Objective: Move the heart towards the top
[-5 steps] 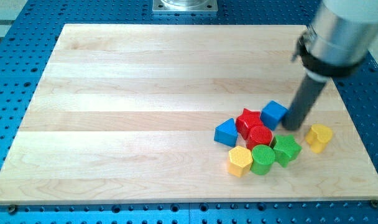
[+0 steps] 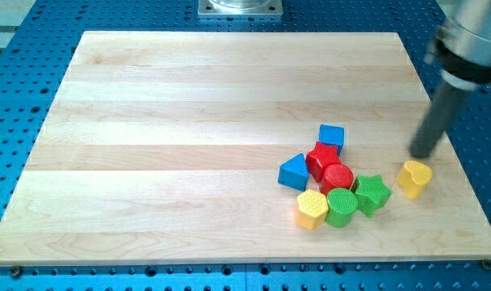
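Note:
The yellow heart [image 2: 414, 178] lies near the view's right edge of the wooden board [image 2: 189, 105]. My tip [image 2: 423, 154] rests on the board just above the heart, a little toward the view's top, close to it. The rod rises to the view's upper right. To the heart's left is a cluster: a green star [image 2: 372, 193], a green cylinder [image 2: 341, 207], a yellow hexagon [image 2: 311, 209], a red cylinder [image 2: 337, 177], a red block [image 2: 321, 158], a blue triangle [image 2: 294, 172] and a blue cube [image 2: 331, 137].
The board sits on a blue perforated table [image 2: 27, 73]. A grey metal mount [image 2: 240, 7] is at the view's top centre. The board's right edge [image 2: 459, 162] runs close beside the heart.
My tip has moved right, from beside the blue cube to just above the yellow heart. The blue cube has shifted left and up, now above the red block.

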Tool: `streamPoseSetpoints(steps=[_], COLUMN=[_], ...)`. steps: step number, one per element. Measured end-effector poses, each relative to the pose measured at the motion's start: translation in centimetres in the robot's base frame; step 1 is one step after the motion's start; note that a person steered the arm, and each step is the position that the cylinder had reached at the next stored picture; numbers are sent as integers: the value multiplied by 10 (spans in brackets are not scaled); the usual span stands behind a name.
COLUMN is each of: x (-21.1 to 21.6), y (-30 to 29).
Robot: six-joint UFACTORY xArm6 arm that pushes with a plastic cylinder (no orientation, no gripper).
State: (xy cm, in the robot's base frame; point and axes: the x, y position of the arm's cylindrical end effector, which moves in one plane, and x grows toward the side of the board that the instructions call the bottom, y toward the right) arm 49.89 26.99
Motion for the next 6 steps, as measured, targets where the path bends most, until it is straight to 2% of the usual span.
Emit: streamPoseSetpoints(steps=[1,2,3,4,5,6], x=[71,46,-35,-100,-115,-175], y=[5,-55,-90,-91,-97,-131])
